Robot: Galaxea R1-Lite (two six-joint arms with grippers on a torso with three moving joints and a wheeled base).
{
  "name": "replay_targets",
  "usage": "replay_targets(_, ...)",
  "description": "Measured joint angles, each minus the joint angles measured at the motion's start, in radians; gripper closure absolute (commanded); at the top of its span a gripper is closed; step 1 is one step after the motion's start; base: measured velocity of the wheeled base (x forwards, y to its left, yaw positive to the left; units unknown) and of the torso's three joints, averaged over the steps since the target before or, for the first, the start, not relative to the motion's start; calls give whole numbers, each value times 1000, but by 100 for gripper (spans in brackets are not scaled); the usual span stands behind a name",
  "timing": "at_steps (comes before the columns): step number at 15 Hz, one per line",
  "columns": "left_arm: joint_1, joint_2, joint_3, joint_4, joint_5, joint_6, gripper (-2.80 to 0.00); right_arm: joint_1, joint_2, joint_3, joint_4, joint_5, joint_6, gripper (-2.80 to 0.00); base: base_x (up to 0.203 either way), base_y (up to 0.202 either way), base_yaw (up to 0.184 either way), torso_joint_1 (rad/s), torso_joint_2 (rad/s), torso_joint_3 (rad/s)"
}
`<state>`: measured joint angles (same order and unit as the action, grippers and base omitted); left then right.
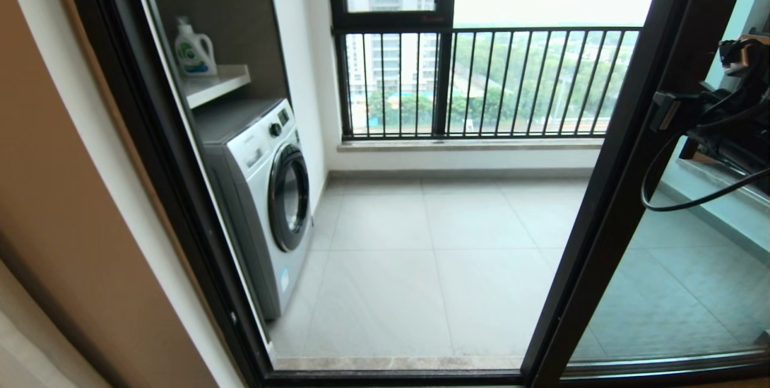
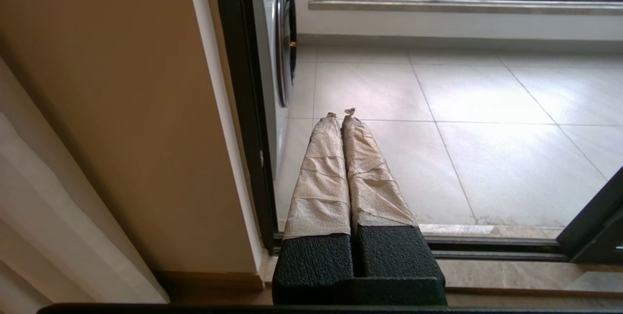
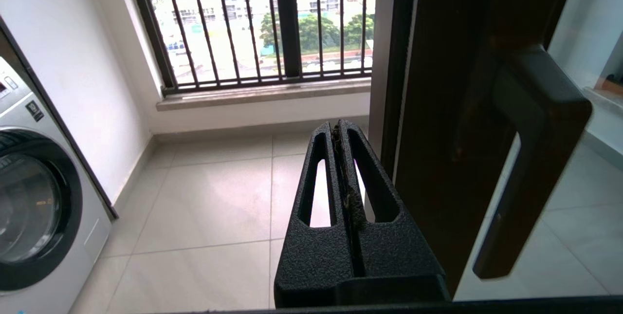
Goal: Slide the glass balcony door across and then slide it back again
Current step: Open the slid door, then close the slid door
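The glass balcony door (image 1: 662, 292) stands at the right of the opening, its dark upright (image 1: 601, 213) slanting across the head view. The doorway to its left is wide open. The door's dark bar handle (image 3: 530, 158) sticks out from the upright (image 3: 438, 109). My right gripper (image 3: 339, 126) is shut and holds nothing. It sits close beside the upright's edge on the open side, left of the handle. My right arm (image 1: 728, 117) reaches in from the right. My left gripper (image 2: 340, 114), with tape-wrapped fingers, is shut and empty, low by the left jamb (image 2: 243, 109).
A white washing machine (image 1: 271, 195) stands just inside the balcony on the left, under a shelf (image 1: 216, 84) with a detergent bottle (image 1: 194, 51). A black railed window (image 1: 481, 81) closes the far side. The floor track (image 2: 486, 248) runs along the threshold.
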<state>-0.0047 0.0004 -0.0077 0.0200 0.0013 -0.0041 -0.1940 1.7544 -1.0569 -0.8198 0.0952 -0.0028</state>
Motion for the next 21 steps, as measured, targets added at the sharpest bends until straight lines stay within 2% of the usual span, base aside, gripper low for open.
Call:
replay_targets(2,0,0,0,0,0,0,0,-41,-74,77,-1,2,1,0,0,0,0,0,0,0)
replay_targets(4,0,0,0,0,0,0,0,-118,-118,110,0,3,1,0,0,0,0,0,0,0)
replay_targets(7,0,0,0,0,0,0,0,-252,-130,117,2,50,4,0,0,0,0,0,0,0)
replay_targets(9,0,0,0,1,0,0,0,-312,-102,97,4,82,6,0,0,0,0,0,0,0)
replay_targets(14,0,0,0,0,0,0,0,-357,43,-41,5,83,33,0,0,0,0,0,0,0)
replay_targets(21,0,0,0,0,0,0,0,-376,233,-218,6,70,33,0,0,0,0,0,0,0)
